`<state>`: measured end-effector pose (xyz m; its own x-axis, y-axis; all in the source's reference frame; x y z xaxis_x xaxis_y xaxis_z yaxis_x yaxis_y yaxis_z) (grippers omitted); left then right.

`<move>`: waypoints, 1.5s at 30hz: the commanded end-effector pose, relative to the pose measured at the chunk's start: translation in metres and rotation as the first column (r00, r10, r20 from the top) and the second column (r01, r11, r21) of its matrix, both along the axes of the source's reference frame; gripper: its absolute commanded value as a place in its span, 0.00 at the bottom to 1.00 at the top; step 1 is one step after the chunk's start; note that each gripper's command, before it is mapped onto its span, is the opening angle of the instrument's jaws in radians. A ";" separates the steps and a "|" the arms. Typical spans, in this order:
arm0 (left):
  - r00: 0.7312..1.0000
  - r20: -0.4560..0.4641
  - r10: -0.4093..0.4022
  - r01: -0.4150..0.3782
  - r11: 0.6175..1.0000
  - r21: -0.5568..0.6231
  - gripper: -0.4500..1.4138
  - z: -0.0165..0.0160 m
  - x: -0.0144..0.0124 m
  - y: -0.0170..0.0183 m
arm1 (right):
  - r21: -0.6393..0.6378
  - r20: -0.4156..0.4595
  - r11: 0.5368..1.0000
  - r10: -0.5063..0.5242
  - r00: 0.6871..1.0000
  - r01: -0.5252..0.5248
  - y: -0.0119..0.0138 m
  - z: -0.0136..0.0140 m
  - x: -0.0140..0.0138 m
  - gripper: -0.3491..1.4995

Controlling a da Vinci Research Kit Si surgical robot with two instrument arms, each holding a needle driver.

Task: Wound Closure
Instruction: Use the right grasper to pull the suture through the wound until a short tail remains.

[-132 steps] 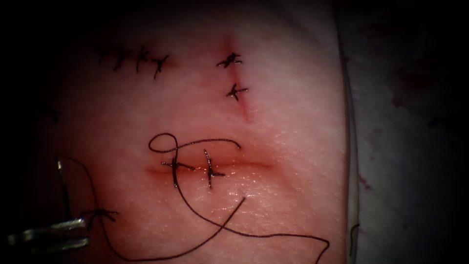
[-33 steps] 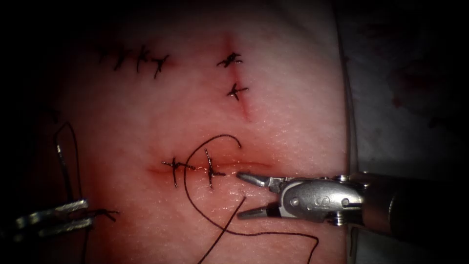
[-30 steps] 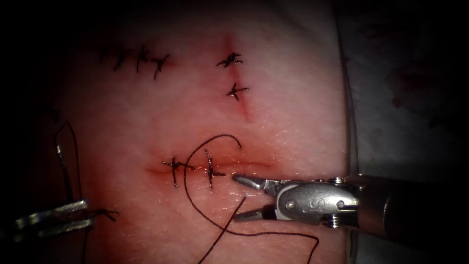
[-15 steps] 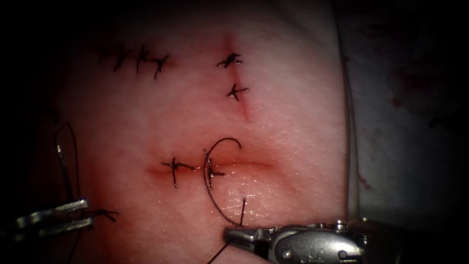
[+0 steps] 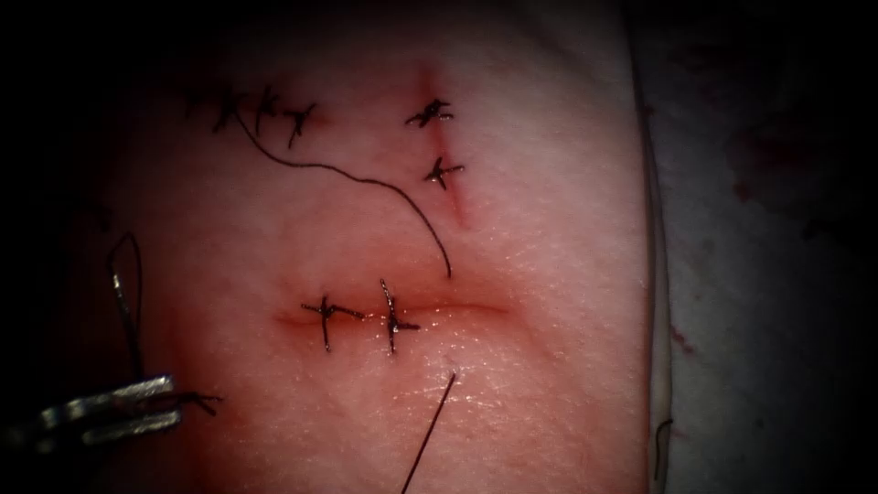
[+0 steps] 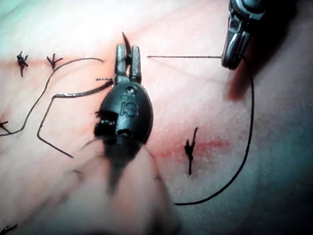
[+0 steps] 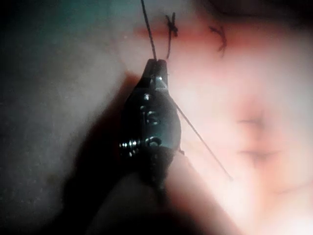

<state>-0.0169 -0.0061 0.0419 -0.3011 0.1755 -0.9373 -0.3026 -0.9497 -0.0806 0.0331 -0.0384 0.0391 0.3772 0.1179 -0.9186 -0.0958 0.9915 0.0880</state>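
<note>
Thread (image 5: 366, 180) lies slack across tissue (image 5: 540, 256), right tool (image 7: 155, 66) clamping it; left tool (image 5: 137, 407) grips needle (image 5: 122, 302) beside knots (image 5: 391, 317).

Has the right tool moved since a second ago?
Yes. It was beside the cut in the endoscope view, then withdrew toward the bottom edge, pulling thread; the right tool holds thread.

The tissue (image 5: 549, 302) is lying on a pale cloth (image 5: 759, 274) that is showing along its right edge, dotted with faint red fluid (image 5: 681, 340). Thread (image 5: 366, 183) is trailing across the tissue's surface above the cut (image 5: 457, 309), and knotted stitches (image 5: 391, 317) are crossing the cut.
</note>
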 end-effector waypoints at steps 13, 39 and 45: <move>1.000 0.003 0.001 -0.001 1.000 -0.002 0.00 0.0008 -0.0004 0.0002 | -0.047 -0.079 0.998 0.042 0.996 -0.046 0.0078 0.0040 -0.0066 0.89; 1.000 0.001 0.003 -0.003 1.000 -0.001 0.00 0.0009 -0.0005 0.0001 | -0.278 0.107 0.954 -0.082 0.991 0.109 0.0107 0.0182 -0.0055 0.00; 1.000 -0.001 0.005 -0.005 1.000 0.000 0.00 0.0009 -0.0005 0.0001 | -0.272 0.116 0.951 -0.121 0.986 0.149 0.0097 0.0173 -0.0059 0.00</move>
